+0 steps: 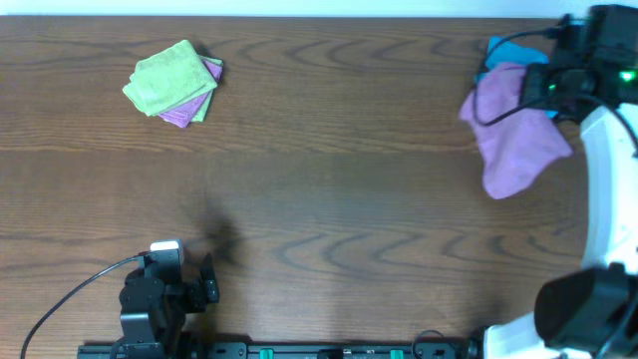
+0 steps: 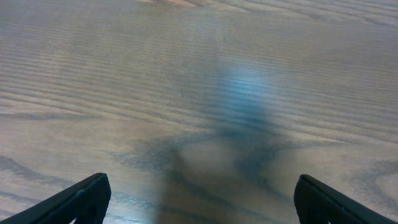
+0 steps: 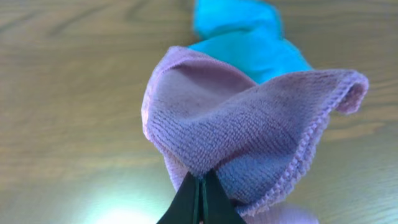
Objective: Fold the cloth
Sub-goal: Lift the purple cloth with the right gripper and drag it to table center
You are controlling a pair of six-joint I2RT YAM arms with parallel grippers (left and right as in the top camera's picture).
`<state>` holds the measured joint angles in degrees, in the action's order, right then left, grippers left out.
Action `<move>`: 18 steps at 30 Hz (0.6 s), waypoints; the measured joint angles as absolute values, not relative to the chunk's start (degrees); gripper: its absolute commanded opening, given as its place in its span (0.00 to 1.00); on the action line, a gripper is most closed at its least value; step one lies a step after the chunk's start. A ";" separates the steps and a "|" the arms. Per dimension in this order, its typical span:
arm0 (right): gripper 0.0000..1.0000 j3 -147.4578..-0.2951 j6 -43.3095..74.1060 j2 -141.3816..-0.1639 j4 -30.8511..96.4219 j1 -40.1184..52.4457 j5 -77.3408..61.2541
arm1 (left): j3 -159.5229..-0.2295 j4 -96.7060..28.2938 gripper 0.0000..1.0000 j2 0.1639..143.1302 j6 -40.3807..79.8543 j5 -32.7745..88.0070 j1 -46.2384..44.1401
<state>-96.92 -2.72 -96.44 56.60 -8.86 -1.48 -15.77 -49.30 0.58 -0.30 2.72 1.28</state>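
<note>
Bunched cloth [image 3: 249, 124] (lilac) pinched in right gripper [image 3: 200, 186]; left gripper [image 2: 202, 193] spread above table [image 2: 186, 62]

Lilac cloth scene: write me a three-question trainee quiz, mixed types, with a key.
1. True or false: the right hand is shut on the lilac cloth.
2. Which lies just beyond the lilac cloth in the right wrist view? A: blue cloth. B: red cloth. C: white cloth.
3. Fill in: the left hand is ___ above the table.
Key: 1 true; 2 A; 3 open.
</note>
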 measured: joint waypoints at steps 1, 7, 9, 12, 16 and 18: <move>0.01 -96.92 -3.03 -95.31 57.82 -7.03 -1.52 | -15.77 -49.30 0.95 0.58 -0.30 2.72 1.28; 0.01 -96.92 -4.14 -89.32 65.30 4.51 -2.83 | -15.77 -49.30 0.95 0.58 -0.30 2.72 1.28; 0.01 -96.92 -4.25 -88.09 67.75 8.64 -3.11 | -15.77 -49.30 0.95 0.58 -0.30 2.72 1.28; 0.01 -96.92 -4.43 -87.15 71.00 14.59 -3.49 | -15.77 -49.30 0.95 0.58 -0.30 2.72 1.28; 0.02 -96.92 -4.38 -86.89 75.26 23.00 -3.90 | -15.77 -49.30 0.95 0.58 -0.30 2.72 1.28; 0.01 -96.92 -4.36 -86.89 76.62 25.87 -4.12 | -15.77 -49.30 0.95 0.58 -0.30 2.72 1.28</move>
